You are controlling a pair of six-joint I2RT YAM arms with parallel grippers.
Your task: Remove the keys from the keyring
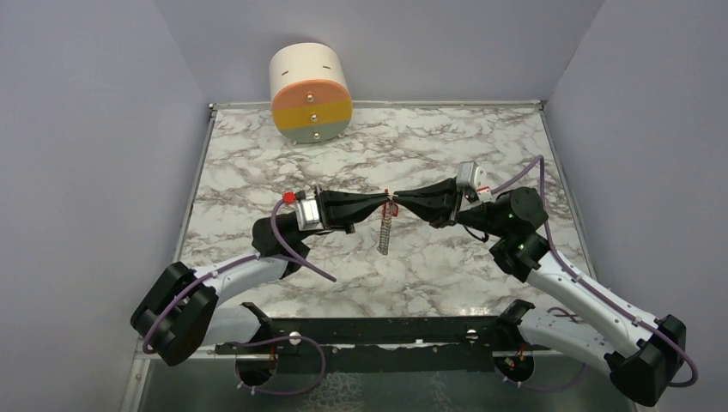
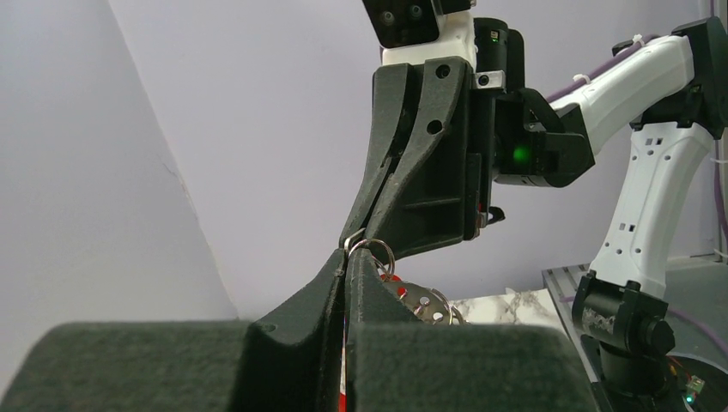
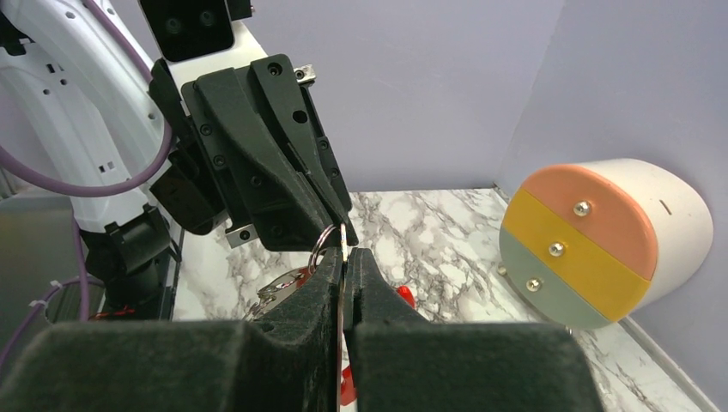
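Presently the keyring [image 2: 372, 251] is held in the air above the middle of the table [image 1: 257, 163], pinched from both sides. My left hand [image 1: 383, 204] is clenched on it from the left. Its fingers are pressed together, and the ring's loop shows just past their tips. My right hand [image 1: 400, 206] meets the left tip to tip from the opposite side and is likewise clamped on the ring; in the right wrist view the wire runs down between its two fingers.

A narrow coil of metal wire hangs below the ring. I cannot tell how many keys there are, but the coil's lower end is clear of the table. A small red piece [image 3: 403, 296] sits close under the ring, beside the coil.

A rounded drawer unit [image 1: 311, 94] stands at the far edge of the table, well apart from both hands. It has three fronts, orange over yellow over grey-green, each with a small knob.
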